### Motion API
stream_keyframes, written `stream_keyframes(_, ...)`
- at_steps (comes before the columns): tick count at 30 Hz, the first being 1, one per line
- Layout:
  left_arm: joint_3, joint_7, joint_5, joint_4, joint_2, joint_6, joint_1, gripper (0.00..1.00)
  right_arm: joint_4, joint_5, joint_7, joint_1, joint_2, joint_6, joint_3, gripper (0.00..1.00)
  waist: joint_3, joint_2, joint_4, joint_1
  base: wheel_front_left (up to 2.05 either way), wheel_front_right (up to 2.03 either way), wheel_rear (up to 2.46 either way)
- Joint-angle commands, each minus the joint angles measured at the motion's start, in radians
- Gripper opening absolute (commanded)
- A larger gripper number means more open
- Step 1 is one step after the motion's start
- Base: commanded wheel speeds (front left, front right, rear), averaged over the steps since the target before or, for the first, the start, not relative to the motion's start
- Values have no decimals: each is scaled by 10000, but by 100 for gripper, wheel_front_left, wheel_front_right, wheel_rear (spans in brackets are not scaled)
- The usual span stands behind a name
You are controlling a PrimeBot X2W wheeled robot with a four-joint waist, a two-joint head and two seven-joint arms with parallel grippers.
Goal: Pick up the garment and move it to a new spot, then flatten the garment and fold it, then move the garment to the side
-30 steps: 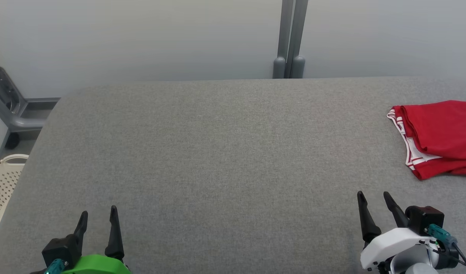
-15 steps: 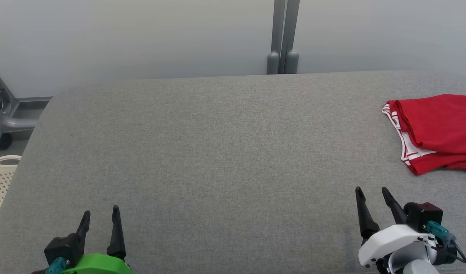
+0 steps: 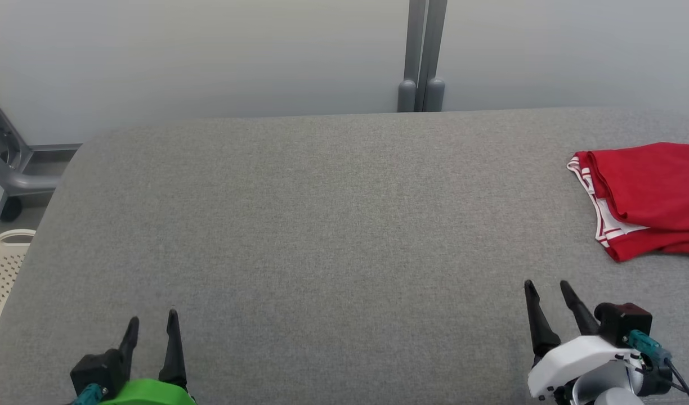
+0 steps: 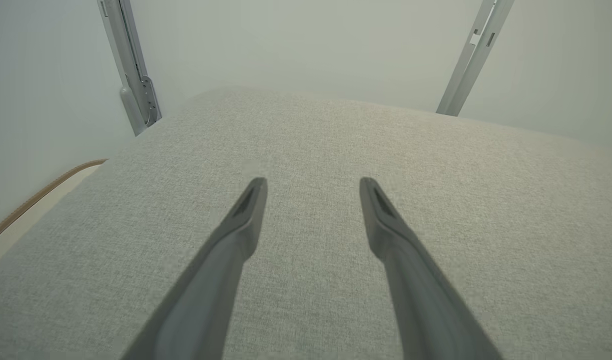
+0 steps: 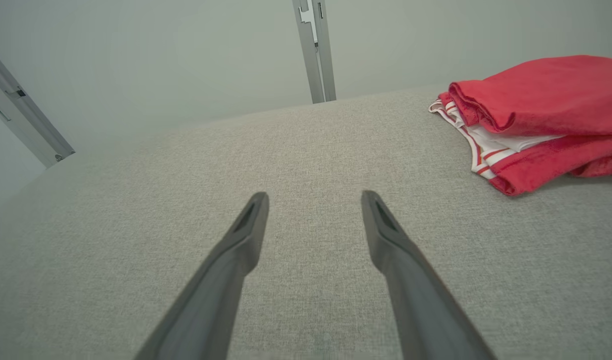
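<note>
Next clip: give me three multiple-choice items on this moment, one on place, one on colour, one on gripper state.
1. Where on the grey table does the garment lie?
A. the middle
B. the robot's left side
C. the robot's right side

2. What is its main colour?
A. blue
B. red
C. green

3. How are the left gripper and right gripper?
A. both open, empty
B. both shut on cloth
C. one open, one shut

Answers: 1 C, it lies at the head view's right edge. 2 B, red cloth with white striped trim. 3 A, the wrist views show each one spread over bare table.
</note>
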Motion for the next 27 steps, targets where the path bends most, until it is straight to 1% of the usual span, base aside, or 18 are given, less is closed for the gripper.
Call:
stream_keyframes(1, -2, 10, -4, 38, -15, 0, 29, 0, 42, 0, 2, 23, 10, 0, 0, 0, -1, 0, 0, 0, 0, 0, 0)
stream_keyframes(4, -31, 50, -14, 296, -125, -1, 241, 0, 296, 7, 17, 232, 65, 0, 2, 0, 0, 0, 0, 0, 0, 0, 0)
stream_keyframes(27, 932, 1513, -3374, 140, -517, -526, -440, 0, -485, 4077, 498, 331, 37, 0, -148, 0, 85, 0, -31, 0, 0, 0, 0)
